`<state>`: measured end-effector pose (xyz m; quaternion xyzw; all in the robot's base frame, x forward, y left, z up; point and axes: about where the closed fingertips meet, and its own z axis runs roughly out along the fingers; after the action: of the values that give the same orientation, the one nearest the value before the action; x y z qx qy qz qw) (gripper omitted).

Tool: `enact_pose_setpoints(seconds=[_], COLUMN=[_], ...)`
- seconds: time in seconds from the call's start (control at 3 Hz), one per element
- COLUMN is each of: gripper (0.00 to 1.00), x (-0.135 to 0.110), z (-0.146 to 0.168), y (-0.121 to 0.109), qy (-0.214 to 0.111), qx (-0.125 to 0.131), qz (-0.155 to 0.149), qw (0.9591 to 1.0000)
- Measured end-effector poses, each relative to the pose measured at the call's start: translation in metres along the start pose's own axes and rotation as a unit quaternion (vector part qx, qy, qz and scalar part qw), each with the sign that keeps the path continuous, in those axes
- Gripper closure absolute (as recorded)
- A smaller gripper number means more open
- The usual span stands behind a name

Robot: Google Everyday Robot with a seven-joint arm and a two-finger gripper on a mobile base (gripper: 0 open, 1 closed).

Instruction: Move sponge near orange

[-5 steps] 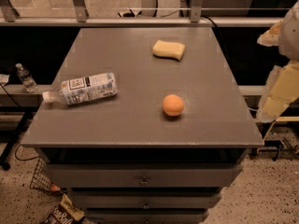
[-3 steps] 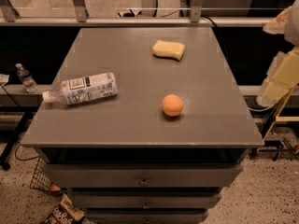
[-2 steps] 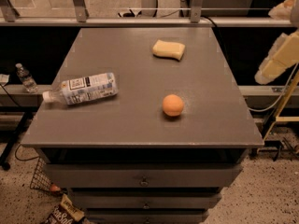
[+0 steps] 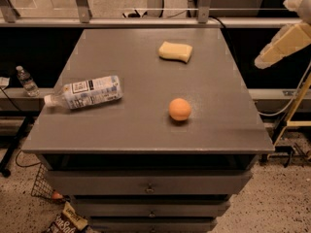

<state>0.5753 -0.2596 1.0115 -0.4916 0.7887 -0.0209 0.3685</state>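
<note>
The pale yellow sponge [image 4: 175, 51] lies on the far part of the grey table top [image 4: 146, 125], right of centre. The orange [image 4: 180, 109] sits nearer the front, almost straight in front of the sponge and well apart from it. My gripper [image 4: 279, 30] hangs in the air past the table's right edge, level with the sponge and to its right. Its pale yellow fingers [image 4: 284, 43] stand apart and hold nothing.
A plastic water bottle [image 4: 85, 92] lies on its side at the table's left edge. Drawers run below the front edge. A small bottle [image 4: 26, 81] stands on a ledge to the left. A rail runs behind the table, and a yellow stand [image 4: 296, 108] is on the right.
My gripper has risen and moved toward the far side along the table's right edge. The sponge, orange and bottle have not moved.
</note>
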Motion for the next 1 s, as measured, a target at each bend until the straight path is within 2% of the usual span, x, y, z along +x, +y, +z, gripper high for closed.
enact_pose_setpoints(seconds=[0.33,0.67,1.0], gripper=[0.00,0.00,0.00], x=[0.000,-0.014,-0.045], z=[0.000,0.020,0.072], y=[0.000,-0.007,-0.014], qy=[0.000,-0.026,-0.055], qx=[0.000,0.004,-0.017], qz=[0.000,0.016,0.029], qw=[1.0000,0.9995,0.9979])
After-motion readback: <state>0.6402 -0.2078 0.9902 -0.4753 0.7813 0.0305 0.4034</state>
